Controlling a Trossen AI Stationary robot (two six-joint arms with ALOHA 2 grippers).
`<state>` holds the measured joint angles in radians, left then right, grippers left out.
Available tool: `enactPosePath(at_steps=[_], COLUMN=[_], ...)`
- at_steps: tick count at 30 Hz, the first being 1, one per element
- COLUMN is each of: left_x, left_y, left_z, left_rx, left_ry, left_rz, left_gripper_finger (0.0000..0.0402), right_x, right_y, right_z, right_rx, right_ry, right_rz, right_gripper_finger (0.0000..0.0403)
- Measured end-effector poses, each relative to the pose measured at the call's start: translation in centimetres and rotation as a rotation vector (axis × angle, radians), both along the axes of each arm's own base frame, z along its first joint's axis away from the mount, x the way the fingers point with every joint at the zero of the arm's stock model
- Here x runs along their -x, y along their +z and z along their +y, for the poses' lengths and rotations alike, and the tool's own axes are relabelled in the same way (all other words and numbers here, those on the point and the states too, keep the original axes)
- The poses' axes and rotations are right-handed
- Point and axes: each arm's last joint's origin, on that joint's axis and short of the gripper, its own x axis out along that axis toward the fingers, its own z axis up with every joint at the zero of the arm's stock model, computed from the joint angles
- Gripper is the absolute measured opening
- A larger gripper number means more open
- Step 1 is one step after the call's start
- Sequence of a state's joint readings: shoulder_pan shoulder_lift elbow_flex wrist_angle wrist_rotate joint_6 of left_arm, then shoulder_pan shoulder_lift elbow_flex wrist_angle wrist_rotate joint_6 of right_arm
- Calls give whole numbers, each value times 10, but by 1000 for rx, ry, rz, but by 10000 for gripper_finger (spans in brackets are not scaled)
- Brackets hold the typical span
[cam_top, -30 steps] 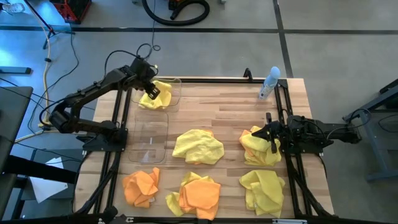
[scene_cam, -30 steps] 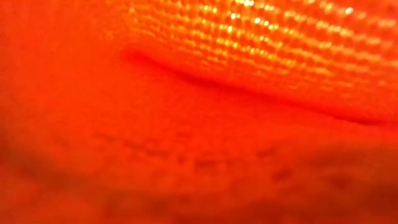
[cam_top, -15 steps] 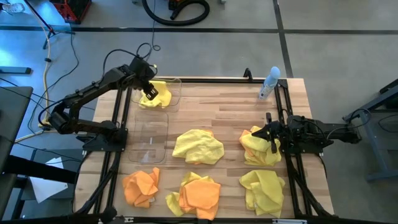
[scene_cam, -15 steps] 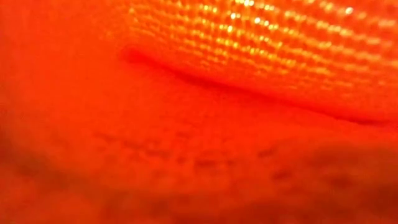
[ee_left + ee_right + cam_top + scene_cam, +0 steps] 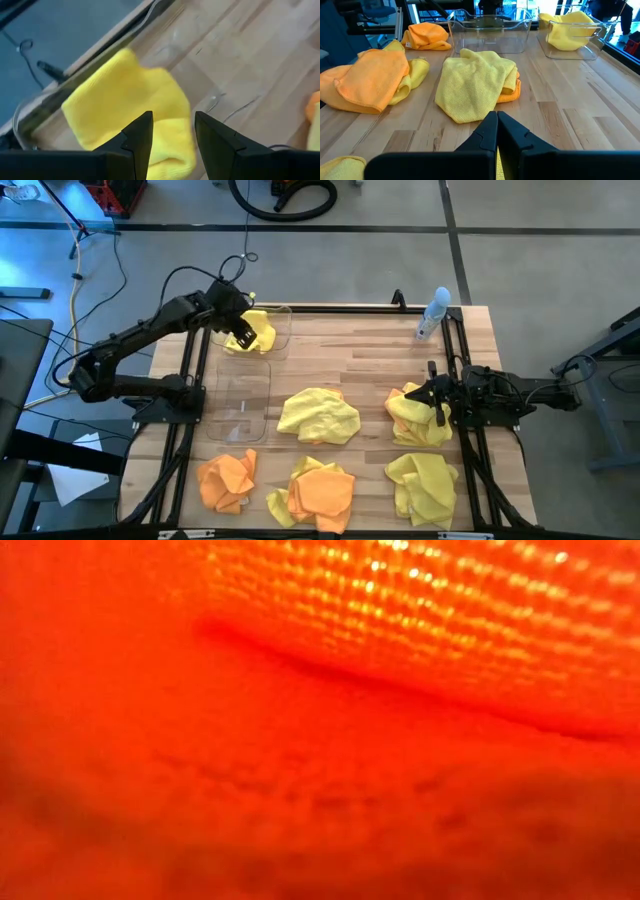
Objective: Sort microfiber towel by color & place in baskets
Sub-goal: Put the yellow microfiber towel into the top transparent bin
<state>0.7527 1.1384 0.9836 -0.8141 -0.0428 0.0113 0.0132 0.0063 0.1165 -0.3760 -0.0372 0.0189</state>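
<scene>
Left hand [image 5: 240, 333] rose above yellow towel [image 5: 257, 330] in far basket [image 5: 282, 320], jaws parted, towel released; right hand [image 5: 437, 406] closed, idle.

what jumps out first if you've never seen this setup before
Bright yellow and orange towels lie scattered across the wooden table, like the yellow heap at its middle. The left gripper hangs open over a yellow towel in the far clear basket. The low view is filled with orange cloth.
</scene>
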Motion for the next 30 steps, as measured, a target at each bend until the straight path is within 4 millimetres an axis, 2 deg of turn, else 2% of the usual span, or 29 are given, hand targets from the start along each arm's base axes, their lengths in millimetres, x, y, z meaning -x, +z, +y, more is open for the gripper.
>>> enactPosePath(at_steps=[5, 8, 11, 15, 17, 23, 30], left_x=[-2, -2, -4, -8, -9, -12, -14], left_y=[6, 9, 11, 11, 11, 11, 11], left_z=[-11, -16, -21, -26, -28, -32, -35], left_rx=[-17, -25, -32, -33, -35, -35, -36], left_ry=[-47, -68, -91, -125, -141, -167, -184], left_rz=[-28, -39, -46, -46, -44, -44, -45], left_gripper_finger=[133, 133, 133, 133, 133, 133, 133], right_x=[0, -2, -3, -2, -3, -11, -34], right_y=[2, 7, 19, 41, 47, 69, 138], right_z=[0, -1, -3, -4, -4, -7, -7], right_rx=[-80, -104, -184, -124, -104, -57, -56], right_ry=[-23, -60, -131, -144, -168, -383, -483], right_rz=[-12, -75, -201, -423, -462, -221, 56], right_gripper_finger=[0, 0, 0, 0, 0, 0, 0])
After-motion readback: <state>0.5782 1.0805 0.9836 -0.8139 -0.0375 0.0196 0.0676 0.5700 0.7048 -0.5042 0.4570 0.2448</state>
